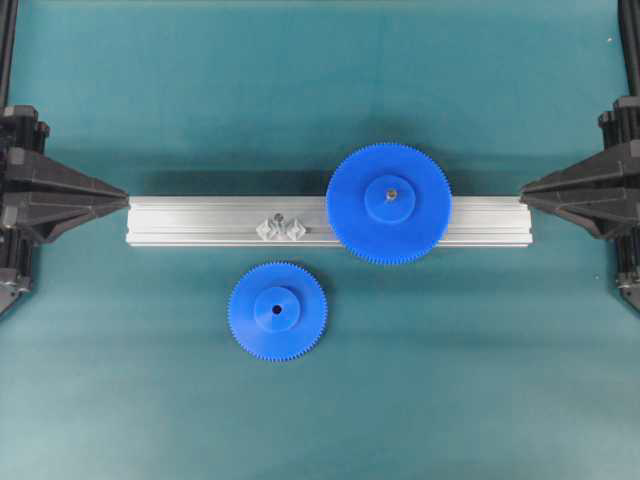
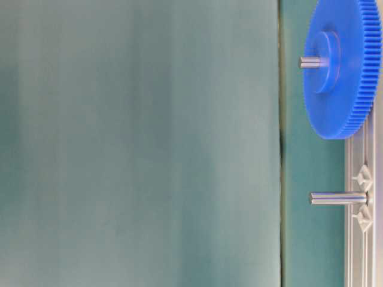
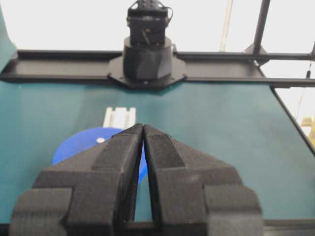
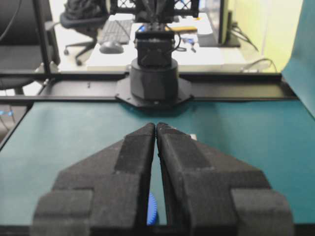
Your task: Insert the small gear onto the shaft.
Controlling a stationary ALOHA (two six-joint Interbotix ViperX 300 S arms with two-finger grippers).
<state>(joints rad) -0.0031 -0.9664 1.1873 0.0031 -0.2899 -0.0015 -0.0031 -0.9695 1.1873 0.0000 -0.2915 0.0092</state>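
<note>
The small gear (image 1: 277, 311) lies flat on the teal mat in front of the rail, hub up, its dark centre hole showing. The shaft (image 1: 281, 226) stands on its shiny faceted base on the rail; the table-level view shows the shaft (image 2: 338, 198) bare. My left gripper (image 1: 122, 198) points at the rail's left end, shut, with nothing between its fingertips (image 3: 134, 132). At the rail's right end my right gripper (image 1: 526, 189) is also shut and empty, its fingertips (image 4: 147, 130) touching. Both grippers are well away from the small gear.
A wider blue gear (image 1: 389, 203) with a grey pin at its hub sits on the long aluminium rail (image 1: 200, 222), right of the shaft. In the left wrist view the wider gear (image 3: 78, 145) shows beyond my fingers. Black arm bases stand at both table sides.
</note>
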